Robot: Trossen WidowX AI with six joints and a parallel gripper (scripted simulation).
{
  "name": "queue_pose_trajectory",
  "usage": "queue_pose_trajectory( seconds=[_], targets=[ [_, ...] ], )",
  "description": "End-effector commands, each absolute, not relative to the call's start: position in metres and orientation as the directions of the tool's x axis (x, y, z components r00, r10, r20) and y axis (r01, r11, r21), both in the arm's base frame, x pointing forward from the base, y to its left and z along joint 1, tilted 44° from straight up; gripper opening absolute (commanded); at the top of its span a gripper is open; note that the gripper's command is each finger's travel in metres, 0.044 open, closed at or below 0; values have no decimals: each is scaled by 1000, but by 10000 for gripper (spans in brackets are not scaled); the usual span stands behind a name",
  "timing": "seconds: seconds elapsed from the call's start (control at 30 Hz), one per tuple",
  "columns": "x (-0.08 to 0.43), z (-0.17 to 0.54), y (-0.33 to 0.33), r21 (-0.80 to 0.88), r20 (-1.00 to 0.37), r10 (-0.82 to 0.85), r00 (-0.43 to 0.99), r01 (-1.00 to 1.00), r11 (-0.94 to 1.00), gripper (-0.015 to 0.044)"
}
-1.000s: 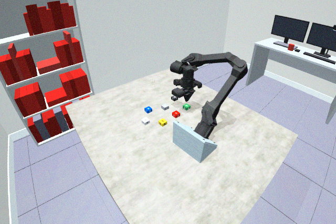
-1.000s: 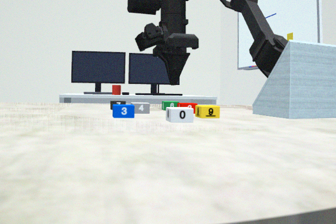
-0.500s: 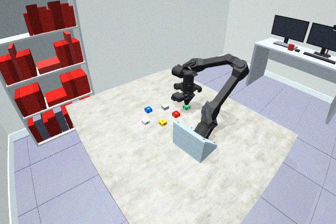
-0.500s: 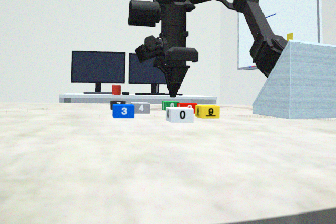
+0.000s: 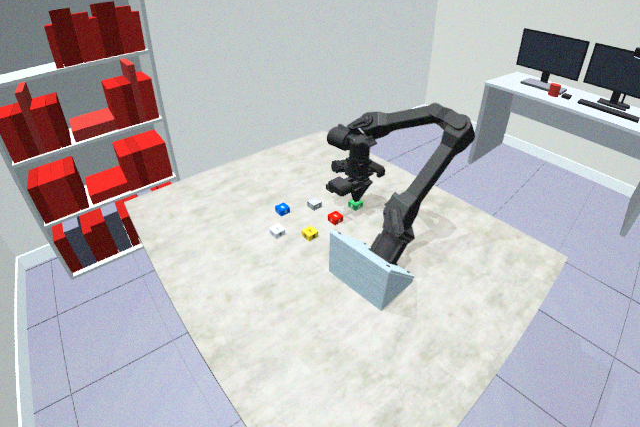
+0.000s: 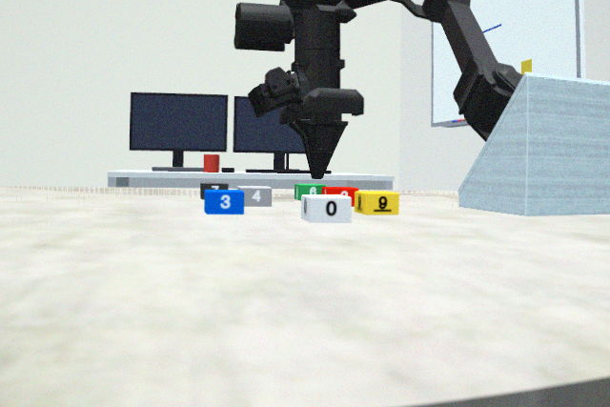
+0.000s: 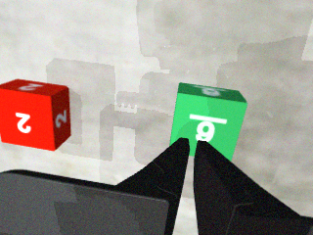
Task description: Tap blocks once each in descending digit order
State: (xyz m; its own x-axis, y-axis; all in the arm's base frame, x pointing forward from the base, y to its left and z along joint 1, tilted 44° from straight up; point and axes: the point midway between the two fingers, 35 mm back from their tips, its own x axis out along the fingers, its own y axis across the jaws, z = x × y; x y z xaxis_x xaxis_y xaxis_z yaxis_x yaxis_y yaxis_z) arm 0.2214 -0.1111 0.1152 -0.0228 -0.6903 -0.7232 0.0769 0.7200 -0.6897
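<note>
The gripper [image 7: 192, 143] is found nearly shut, with nothing held. The green block [image 7: 207, 122], marked 6, is located directly beneath the tips, not yet touched; the red block [image 7: 33, 115] is noted well aside.

the hand [image 7: 192, 147], fingers together, hangs above the green block [image 7: 215, 122]; a red block [image 7: 31, 115] sits apart.
</note>
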Motion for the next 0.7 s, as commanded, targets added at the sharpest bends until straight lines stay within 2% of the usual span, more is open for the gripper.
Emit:
queue_pose_trajectory(
  seconds=[0.0, 0.13, 0.33, 0.5, 0.67],
  targets=[
    [224, 129, -100, -691, -721, -693, -11, 83, 718, 20],
    [225, 135, -93, -689, -723, -691, -11, 83, 720, 20],
    [225, 185, -45, -689, -723, -691, -13, 81, 720, 20],
    [227, 186, -42, -689, -723, -691, -13, 81, 720, 20],
    [271, 166, -17, -687, -725, -689, -11, 83, 722, 20]
  ],
)
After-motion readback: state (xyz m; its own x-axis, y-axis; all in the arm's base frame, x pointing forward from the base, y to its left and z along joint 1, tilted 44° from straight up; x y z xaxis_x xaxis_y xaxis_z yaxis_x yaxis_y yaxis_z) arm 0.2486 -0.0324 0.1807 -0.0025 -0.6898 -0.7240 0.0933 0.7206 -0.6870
